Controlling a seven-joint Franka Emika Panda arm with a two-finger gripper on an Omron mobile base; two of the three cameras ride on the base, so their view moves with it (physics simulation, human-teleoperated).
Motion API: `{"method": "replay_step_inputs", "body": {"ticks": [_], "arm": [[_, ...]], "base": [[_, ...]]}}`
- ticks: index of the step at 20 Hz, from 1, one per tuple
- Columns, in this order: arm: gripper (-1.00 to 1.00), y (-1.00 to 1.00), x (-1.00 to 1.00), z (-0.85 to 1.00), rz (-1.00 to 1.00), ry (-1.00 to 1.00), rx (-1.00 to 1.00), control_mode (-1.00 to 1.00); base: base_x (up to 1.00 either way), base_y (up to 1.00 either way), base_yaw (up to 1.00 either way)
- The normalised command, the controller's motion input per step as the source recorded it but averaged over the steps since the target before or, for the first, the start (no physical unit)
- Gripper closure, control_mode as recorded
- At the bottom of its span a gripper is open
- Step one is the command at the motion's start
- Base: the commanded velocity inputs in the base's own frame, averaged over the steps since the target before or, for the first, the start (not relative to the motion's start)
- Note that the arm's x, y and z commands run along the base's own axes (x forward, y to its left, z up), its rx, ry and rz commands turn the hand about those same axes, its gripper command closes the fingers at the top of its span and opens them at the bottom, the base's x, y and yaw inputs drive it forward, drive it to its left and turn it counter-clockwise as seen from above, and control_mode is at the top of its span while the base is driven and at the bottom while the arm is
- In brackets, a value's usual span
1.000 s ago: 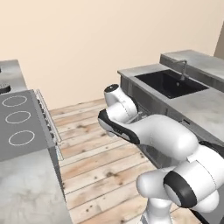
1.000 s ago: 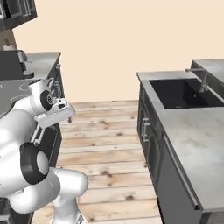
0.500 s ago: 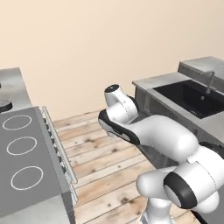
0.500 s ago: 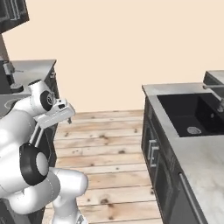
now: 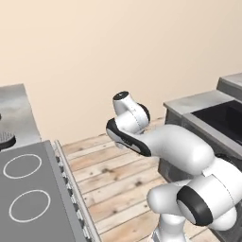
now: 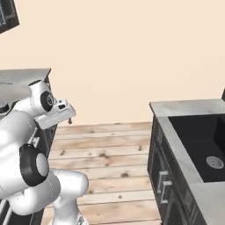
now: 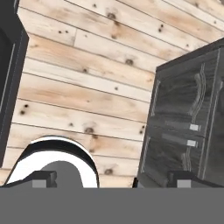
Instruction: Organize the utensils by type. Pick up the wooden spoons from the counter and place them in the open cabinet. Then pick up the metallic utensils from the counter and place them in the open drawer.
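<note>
My gripper (image 7: pixel 113 179) hangs open over the wooden floor (image 7: pixel 87 87), its two dark fingertips (image 7: pixel 43 178) far apart with nothing between them. It points down at the gap between two runs of units. My arm (image 6: pixel 39 114) is folded close above the base. A light grey marbled counter (image 6: pixel 184 107) holding a black sink stands to the right, and its near end is bare. The corner of a dark wall cabinet (image 6: pixel 6 17) shows at the upper left. The wooden spoons, the metallic utensils and the open drawer are out of view.
A grey cooktop with ring marks (image 5: pixel 28 189) lies close at the left, with more counter (image 5: pixel 16 108) behind it. The black sink (image 6: pixel 202 149) is sunk in the right counter. Dark cupboard fronts with silver handles (image 7: pixel 190 127) stand beside the gripper. A plank floor (image 6: pixel 110 145) runs to a beige wall.
The whole picture has shifted in both base views: the base has moved, so the cooktop and sink counter sit nearer. The arm keeps its folded pose and the gripper stays open.
</note>
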Motion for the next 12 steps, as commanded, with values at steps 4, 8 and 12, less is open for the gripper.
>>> {"method": "replay_step_inputs", "body": {"ticks": [4, 8, 12], "arm": [[-1.0, 0.0, 0.0, 0.0, 0.0, 0.0, 0.0, 1.0], [-1.0, 0.0, 0.0, 0.0, 0.0, 0.0, 0.0, 1.0], [-1.0, 0.0, 0.0, 0.0, 0.0, 0.0, 0.0, 1.0]], "base": [[1.0, 0.0, 0.01], [1.0, 0.0, 0.08], [1.0, 0.0, 0.26]]}}
